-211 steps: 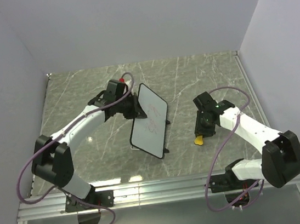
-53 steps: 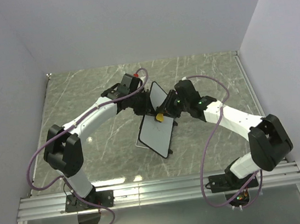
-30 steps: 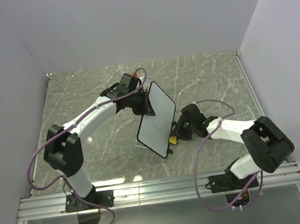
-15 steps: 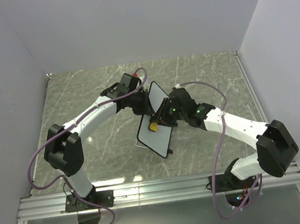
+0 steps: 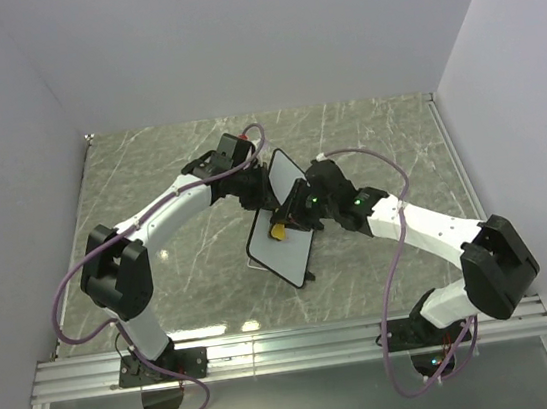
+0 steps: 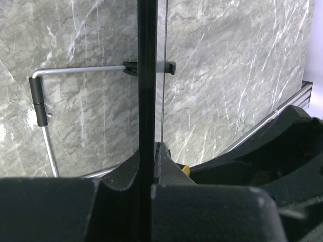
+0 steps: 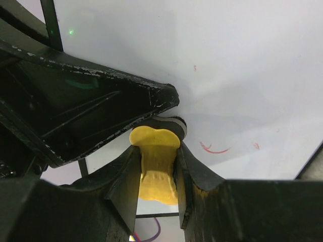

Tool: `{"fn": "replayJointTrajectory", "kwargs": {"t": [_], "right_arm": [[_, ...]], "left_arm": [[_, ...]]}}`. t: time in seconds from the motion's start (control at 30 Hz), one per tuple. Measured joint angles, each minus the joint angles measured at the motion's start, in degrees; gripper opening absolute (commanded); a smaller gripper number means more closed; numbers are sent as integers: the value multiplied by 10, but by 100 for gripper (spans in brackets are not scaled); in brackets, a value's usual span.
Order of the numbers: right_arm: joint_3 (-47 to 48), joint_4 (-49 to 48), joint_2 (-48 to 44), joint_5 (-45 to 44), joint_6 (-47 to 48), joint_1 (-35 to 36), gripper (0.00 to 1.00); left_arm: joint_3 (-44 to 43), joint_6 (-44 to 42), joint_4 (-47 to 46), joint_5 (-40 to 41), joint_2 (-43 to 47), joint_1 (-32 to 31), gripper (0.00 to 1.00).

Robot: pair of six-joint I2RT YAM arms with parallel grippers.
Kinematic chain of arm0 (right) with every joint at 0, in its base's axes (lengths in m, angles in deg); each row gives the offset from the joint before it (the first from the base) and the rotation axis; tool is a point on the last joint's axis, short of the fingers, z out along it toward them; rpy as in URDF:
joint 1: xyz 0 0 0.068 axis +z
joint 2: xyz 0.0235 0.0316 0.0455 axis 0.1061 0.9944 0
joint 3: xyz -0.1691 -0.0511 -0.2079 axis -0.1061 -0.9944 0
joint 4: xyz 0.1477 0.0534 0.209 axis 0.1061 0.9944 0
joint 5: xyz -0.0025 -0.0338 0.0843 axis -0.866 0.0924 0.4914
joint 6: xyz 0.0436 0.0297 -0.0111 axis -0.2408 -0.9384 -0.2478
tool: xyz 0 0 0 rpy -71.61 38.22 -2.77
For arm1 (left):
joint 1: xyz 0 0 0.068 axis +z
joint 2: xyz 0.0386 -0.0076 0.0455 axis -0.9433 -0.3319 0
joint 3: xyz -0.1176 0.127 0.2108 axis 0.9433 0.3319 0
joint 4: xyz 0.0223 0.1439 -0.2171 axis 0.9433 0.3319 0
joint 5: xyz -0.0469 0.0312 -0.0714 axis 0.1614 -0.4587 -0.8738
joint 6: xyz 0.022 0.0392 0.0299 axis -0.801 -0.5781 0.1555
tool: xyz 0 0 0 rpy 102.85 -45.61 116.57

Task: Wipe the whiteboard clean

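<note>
The grey marbled bench (image 5: 162,280) carries both arms at its near edge. The left arm (image 5: 169,213) reaches in from the left and the right arm (image 5: 428,229) from the right, and they meet near the middle of the bench.

The board (image 5: 293,254) is there between them, tilted steeply on one long edge, its white face turned to the right arm. Its low corner is down by the bench, but whether it touches cannot be told.

In the left wrist view the board (image 6: 147,75) is edge-on, a thin black rim running straight up. A bent wire leg (image 6: 81,68) joins it at a black clip (image 6: 150,67).

The left gripper (image 6: 147,161) is clamped tight on that rim at the board's upper left edge. The right gripper (image 7: 157,151) is closed on a yellow eraser (image 7: 155,164), one finger on each side.

The eraser (image 5: 278,232) presses on the white face near the board's middle. A few faint red marks (image 7: 214,148) lie on the face just beside it.
</note>
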Motion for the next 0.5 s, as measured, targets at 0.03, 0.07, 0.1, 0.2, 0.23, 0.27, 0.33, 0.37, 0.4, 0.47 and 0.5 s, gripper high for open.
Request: {"fn": "replayJointTrajectory", "kwargs": {"t": [0.03,0.07,0.1,0.2,0.23,0.27,0.33,0.37,0.4,0.47,0.5], "right_arm": [[-13,-21,3,8,-1,-4,0],[-18,-29,3,12,-1,-6,0],[-25,-40,3,19,-2,-9,0],[-42,-72,4,36,-1,-16,0],[-47,-82,4,40,-1,-18,0],[-52,-91,4,43,1,-19,0],[-65,-111,4,50,1,-22,0],[-71,-120,4,52,2,-24,0],[-80,-129,3,54,4,-27,0],[-95,-141,3,56,5,-34,0],[-101,-144,3,57,5,-37,0]], "left_arm": [[0,0,0,0,-1,0,0],[0,0,1,0,-1,0,0],[0,0,2,0,-1,1,0],[-2,0,4,-1,-3,3,0],[-3,0,5,-1,-3,3,0],[-3,-1,5,-1,-3,3,0],[-3,0,6,0,-3,3,0],[-3,0,7,0,-3,4,0],[-3,0,7,-1,-3,4,0],[-3,0,7,-1,-3,5,0],[-3,0,7,-1,-3,5,0]]}}
